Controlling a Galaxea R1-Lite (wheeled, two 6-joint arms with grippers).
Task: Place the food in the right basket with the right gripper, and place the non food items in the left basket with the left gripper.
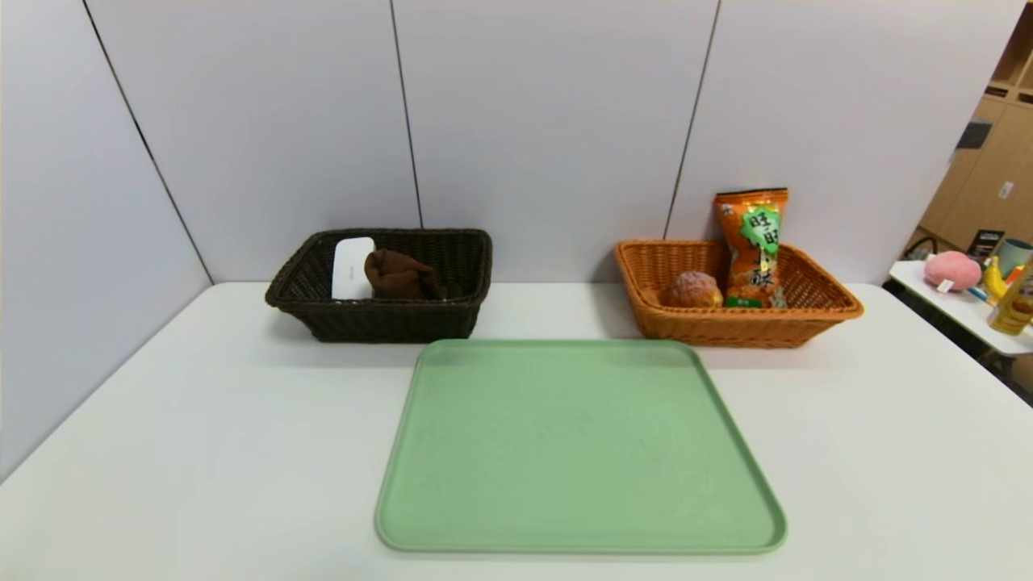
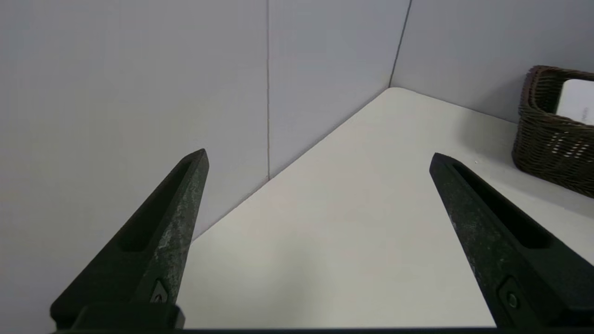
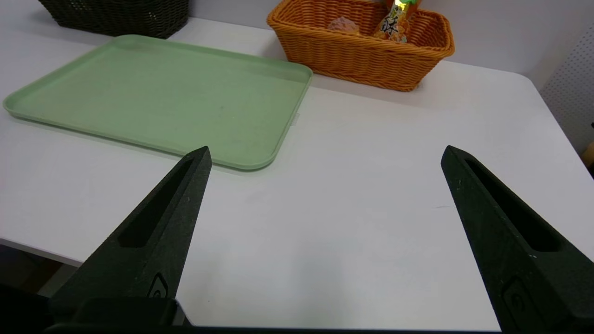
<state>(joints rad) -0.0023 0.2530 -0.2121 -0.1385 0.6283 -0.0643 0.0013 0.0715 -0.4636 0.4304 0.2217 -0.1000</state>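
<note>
Both arms are drawn back at the near edge of the surface (image 1: 161,452), and neither shows in the head view. The left pincer (image 2: 318,155) stands wide with nothing between its fingers, pointing at the corner where the wall panels meet; the dark brown basket (image 2: 552,139) sits ahead of it and off to 1 side. The right pincer (image 3: 325,153) is likewise wide and empty, with the green tray (image 3: 153,97) ahead on 1 side and the orange basket (image 3: 362,51) farther ahead.

The tray is bare. The brown towel (image 1: 399,276) and white box (image 1: 353,268) lie in the dark basket; the bun (image 1: 692,290) and snack bag (image 1: 754,248) are in the orange one. The pen is not visible, perhaps hidden behind the wicker wall.

Sorting looks finished, so little remains at risk. The snack bag stands upright against the rim and could tip out if the surface were bumped. A needless reach forward could also nudge the light tray or a basket
</note>
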